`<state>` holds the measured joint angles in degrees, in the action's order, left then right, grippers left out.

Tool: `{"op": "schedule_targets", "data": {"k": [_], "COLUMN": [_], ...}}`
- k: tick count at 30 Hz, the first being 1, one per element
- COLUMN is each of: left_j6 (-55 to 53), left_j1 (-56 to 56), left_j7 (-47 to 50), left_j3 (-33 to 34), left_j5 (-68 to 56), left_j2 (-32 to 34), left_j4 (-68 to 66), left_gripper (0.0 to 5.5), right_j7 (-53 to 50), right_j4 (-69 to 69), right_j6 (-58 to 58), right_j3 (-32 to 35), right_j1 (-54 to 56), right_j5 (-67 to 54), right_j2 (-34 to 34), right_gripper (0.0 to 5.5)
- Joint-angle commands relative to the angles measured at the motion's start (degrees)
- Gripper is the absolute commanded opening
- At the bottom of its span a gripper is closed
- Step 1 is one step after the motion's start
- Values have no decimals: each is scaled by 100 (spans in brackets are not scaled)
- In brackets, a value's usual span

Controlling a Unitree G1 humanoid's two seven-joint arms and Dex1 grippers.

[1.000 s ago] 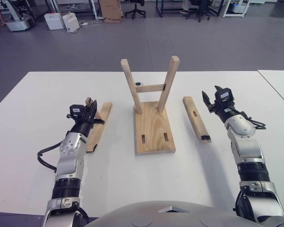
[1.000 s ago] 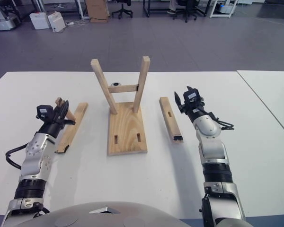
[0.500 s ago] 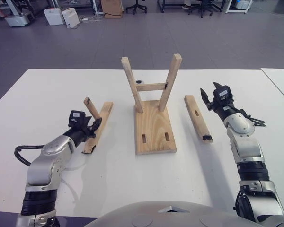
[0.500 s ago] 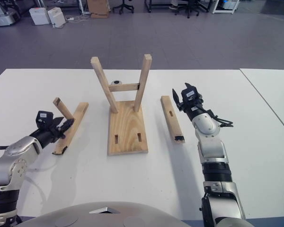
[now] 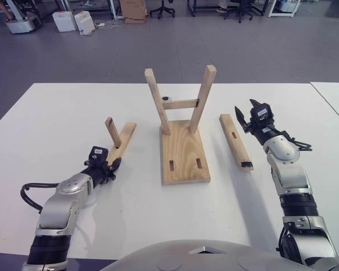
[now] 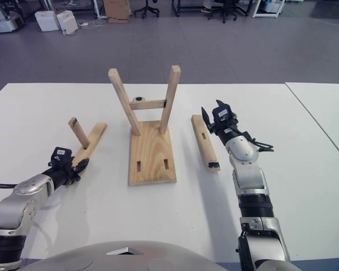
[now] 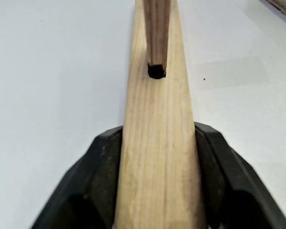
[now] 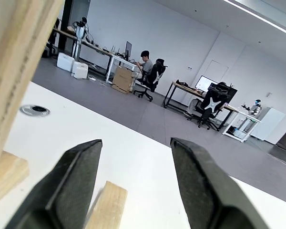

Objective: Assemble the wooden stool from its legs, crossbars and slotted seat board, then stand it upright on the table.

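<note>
Left of the seat board [image 5: 183,155], left pincer [image 5: 109,167] clamps a loose leg [image 5: 123,140].

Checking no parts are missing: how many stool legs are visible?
4 legs. Far-left leg and far-right leg stand in the board, joined by a crossbar; left leg lies in the left gripper; right leg lies beside the open right gripper. None seem hidden.

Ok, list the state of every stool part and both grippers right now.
seat board: flat on table, near slots empty.
fitted legs: upright in board's far end, crossbar between.
left leg: flat, short crossbar plugged in.
right leg: flat, loose.
left gripper: fingers shut on left leg.
right gripper: fingers open, empty.
</note>
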<state>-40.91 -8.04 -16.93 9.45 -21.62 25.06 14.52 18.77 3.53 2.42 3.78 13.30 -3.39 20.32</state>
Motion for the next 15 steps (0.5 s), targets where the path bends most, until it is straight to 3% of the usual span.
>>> {"op": "schedule_targets", "data": {"k": [1,5,8,11,15], "left_j6": [660,1303,1354,1332,1565], "left_j1": [712,2028,2865,3750,4085], "left_j7": [-11,231,106,-311,-565], "left_j3": [1014,1397,704,-330,-948], "left_j5": [-645,-932,-722,-384,-112], "left_j2": [-231,-198,-125,-64,-200], "left_j4": [234,921,1316,1287,1180], "left_gripper": [202,202,202,202,202], "right_j7": [652,568,-65,-472,-669], "right_j4": [-1201,-1782,-1114,-320,-68], "right_j6": [1205,2908,3467,3715,3851], "right_j3": [465,1035,1071,1079,1143], "right_j1": [185,1712,3246,4221,4548], "right_j5": [-1919,-4742,-5508,-5965,-6192], "right_j2": [-146,-218,-577,-1086,-1326], "right_gripper": [263,295,368,371,371]}}
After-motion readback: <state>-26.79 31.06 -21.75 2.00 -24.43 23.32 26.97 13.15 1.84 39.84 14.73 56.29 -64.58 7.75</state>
